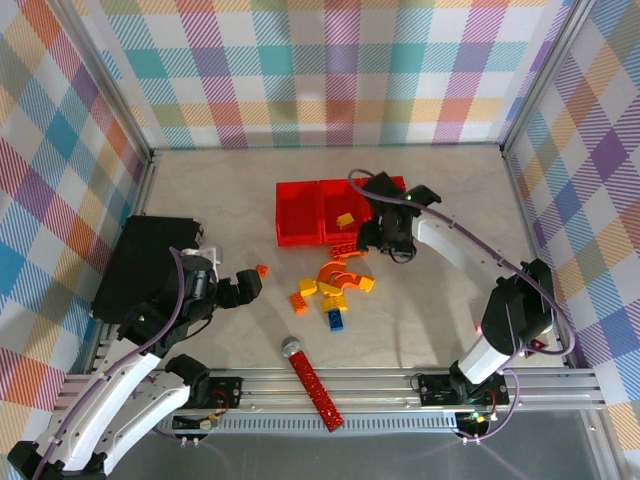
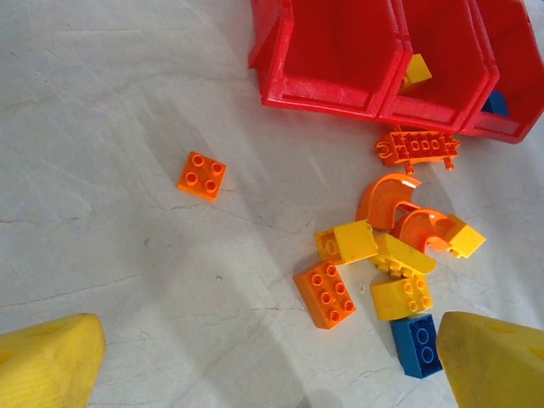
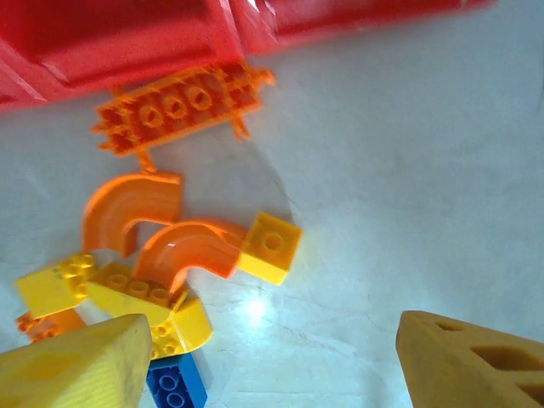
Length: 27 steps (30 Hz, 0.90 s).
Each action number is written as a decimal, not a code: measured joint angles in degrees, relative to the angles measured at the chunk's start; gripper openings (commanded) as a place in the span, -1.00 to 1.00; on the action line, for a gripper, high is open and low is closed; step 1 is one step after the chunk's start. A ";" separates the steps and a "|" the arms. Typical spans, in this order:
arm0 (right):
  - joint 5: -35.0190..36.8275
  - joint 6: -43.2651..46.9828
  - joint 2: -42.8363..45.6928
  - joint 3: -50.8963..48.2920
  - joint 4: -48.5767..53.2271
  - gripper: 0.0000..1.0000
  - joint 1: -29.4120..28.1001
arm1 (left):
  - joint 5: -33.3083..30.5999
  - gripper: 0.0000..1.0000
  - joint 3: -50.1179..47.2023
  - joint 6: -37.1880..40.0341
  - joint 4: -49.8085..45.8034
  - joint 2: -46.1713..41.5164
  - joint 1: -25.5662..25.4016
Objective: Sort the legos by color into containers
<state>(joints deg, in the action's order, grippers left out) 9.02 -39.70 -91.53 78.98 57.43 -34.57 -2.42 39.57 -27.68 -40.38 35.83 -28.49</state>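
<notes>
While our left claw (image 1: 243,288) hangs spread and empty beside a lone orange brick (image 1: 262,269), the legos (image 1: 335,285) lie heaped on the tabletop (image 1: 220,190) before the containers (image 1: 300,212). Our right claw (image 1: 378,236) gapes empty over them. We judge them light, stiff and slick, best pinched across flat sides.

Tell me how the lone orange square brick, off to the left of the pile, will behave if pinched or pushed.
The orange square brick looks like hard moulded plastic, so likely stiff and light. It lies flat, studs up, so a push should slide it, not roll it. Its glossy sides might slip.
</notes>
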 measured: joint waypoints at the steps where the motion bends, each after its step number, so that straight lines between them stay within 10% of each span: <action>1: 0.44 -2.45 0.96 -2.82 -1.38 0.53 -0.44 | 0.02 0.99 0.00 0.02 0.00 0.00 0.00; 27: 4.52 -16.41 -12.11 -8.09 -10.73 0.49 -7.43 | 1.53 0.99 -0.39 0.00 0.04 -1.46 -0.28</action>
<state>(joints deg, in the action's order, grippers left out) 13.54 -56.12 -103.63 70.89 46.70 -42.00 -0.89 39.18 -27.68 -40.34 34.37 -28.77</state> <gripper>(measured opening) 0.749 0.997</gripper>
